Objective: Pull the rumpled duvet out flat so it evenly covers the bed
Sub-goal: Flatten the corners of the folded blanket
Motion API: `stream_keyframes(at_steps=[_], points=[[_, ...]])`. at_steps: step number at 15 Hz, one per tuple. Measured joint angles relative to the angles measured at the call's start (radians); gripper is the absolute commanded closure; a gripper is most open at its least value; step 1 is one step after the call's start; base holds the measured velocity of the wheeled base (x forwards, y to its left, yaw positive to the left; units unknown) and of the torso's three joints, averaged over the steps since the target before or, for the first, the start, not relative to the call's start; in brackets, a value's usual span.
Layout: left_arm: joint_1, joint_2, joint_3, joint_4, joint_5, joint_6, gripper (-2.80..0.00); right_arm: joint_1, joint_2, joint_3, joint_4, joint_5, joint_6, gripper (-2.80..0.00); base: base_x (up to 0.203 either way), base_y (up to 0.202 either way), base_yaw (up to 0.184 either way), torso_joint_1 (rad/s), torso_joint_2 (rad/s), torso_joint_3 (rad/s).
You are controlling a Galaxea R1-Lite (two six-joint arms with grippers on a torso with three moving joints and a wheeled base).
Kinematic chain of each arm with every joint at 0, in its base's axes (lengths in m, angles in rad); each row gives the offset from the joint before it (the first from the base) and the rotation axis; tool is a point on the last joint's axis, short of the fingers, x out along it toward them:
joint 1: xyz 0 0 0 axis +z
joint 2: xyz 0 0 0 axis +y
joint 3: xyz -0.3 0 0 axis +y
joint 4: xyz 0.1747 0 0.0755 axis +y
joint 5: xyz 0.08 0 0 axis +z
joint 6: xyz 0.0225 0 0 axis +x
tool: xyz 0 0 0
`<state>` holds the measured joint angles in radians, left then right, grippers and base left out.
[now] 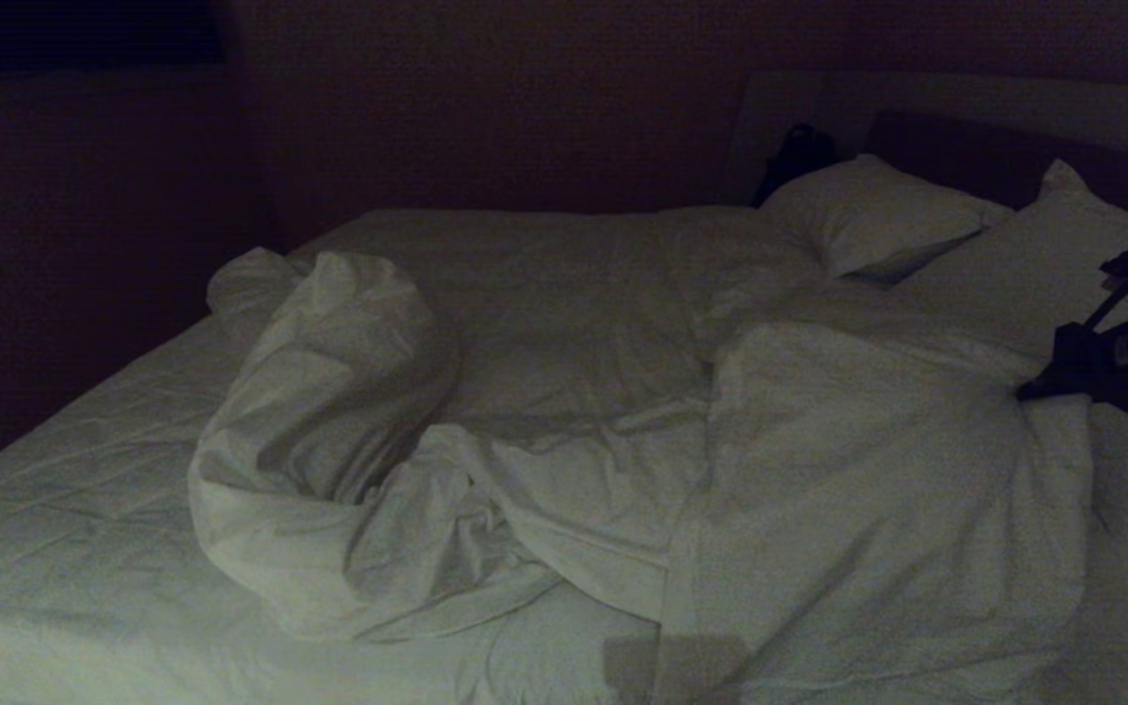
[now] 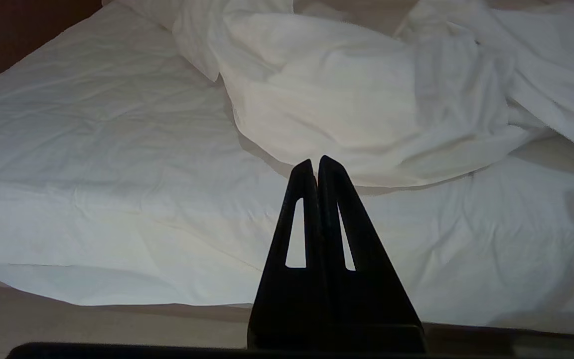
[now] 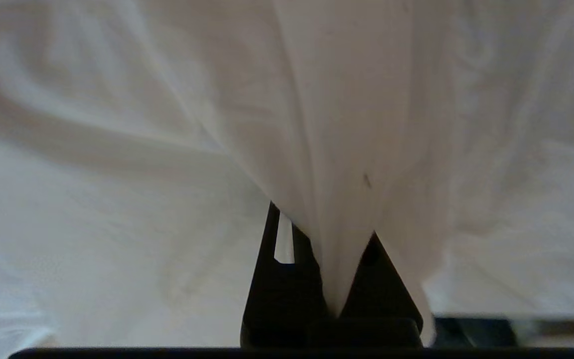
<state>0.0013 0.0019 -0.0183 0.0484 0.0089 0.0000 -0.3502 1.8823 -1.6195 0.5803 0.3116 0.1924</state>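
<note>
Partly hidden, the right tool (image 3: 334, 279) shows only the black bases of its fingers in its wrist view; their tips are buried in a fold of the duvet (image 1: 544, 431), which they pinch tight, the white cloth rising from them in a smooth cone. In the head view that tool is a dark shape at the right edge, its outline hard to make out in the dim room. The left tool (image 2: 317, 167) is closed on nothing, its two black triangular fingers pressed together above the near edge of the bed (image 1: 65, 548), apart from the cloth. The duvet lies rumpled across the middle and right of the mattress, thick, soft and wrinkled, one corner rolled into a puffy hump. Left of it the thin creased fitted sheet (image 1: 84, 460) lies bare. Beyond, two plump white pillows (image 1: 868, 215) rest against the dark headboard (image 1: 965, 147).
</note>
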Motion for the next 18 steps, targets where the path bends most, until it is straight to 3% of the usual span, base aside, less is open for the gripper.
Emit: stream_keyframes(at_steps=[7,13,18], points=[[0.000,0.000,0.000,0.001,0.000,0.000,0.00,-0.003,0.018,0.028,0.025,-0.043,-0.057,0.00,0.000,0.000,0.000,0.000,0.00,0.000],[0.000,0.000,0.000,0.001,0.000,0.000,0.00,-0.003,0.052,0.038,0.023,-0.150,-0.070,0.00,0.000,0.000,0.000,0.000,0.00,0.000],[0.000,0.000,0.000,0.001,0.000,0.000,0.00,-0.003,0.061,0.040,0.023,-0.152,-0.066,0.00,0.000,0.000,0.000,0.000,0.00,0.000]])
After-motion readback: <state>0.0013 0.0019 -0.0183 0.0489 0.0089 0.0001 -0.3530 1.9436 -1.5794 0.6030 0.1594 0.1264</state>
